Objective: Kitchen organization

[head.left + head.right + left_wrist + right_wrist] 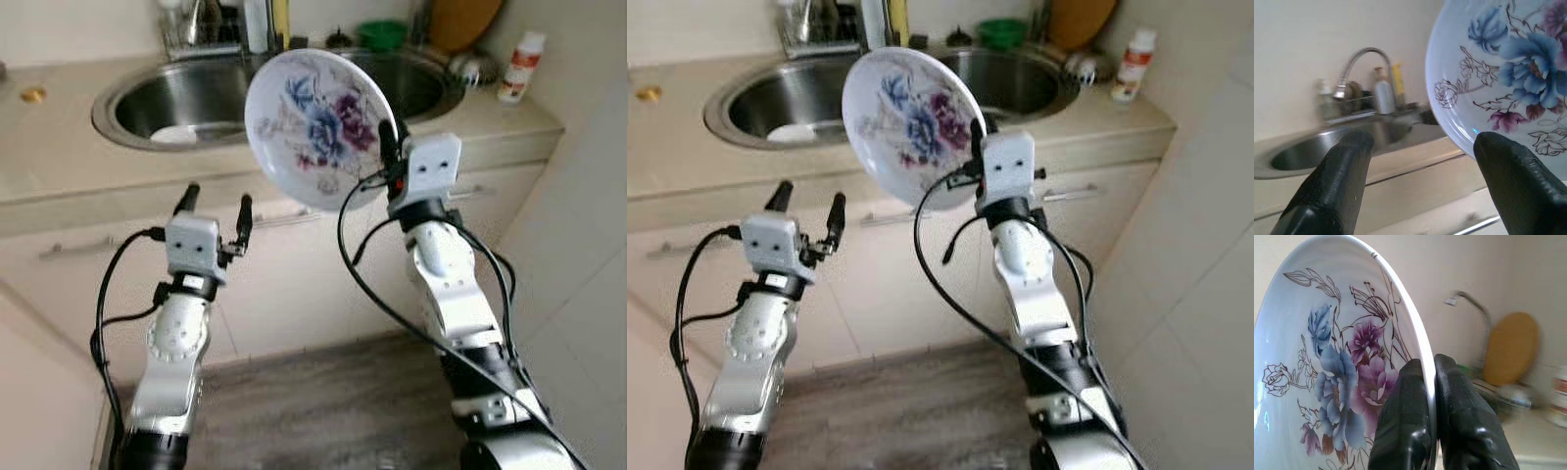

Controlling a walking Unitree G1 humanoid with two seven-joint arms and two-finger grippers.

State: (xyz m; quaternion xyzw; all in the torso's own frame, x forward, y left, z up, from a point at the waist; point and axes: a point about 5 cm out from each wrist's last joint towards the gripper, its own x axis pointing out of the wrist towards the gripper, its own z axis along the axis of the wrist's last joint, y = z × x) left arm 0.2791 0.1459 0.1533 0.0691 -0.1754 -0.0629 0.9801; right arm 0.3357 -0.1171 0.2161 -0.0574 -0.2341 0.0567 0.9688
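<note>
Right gripper [389, 147] fingers pinch rim of floral plate [318, 127], held upright above worktop [59, 147] edge. Left gripper [216, 206] fingers spread, empty. Plate not yet placed; sink [284, 93] beyond.

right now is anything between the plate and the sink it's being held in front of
Nothing visible blocks it. The right gripper is shut on the rim of the floral plate, held upright above the counter edge. The sink lies just beyond, with one white dish lying in the basin. The left gripper is open, off to the side.
</note>
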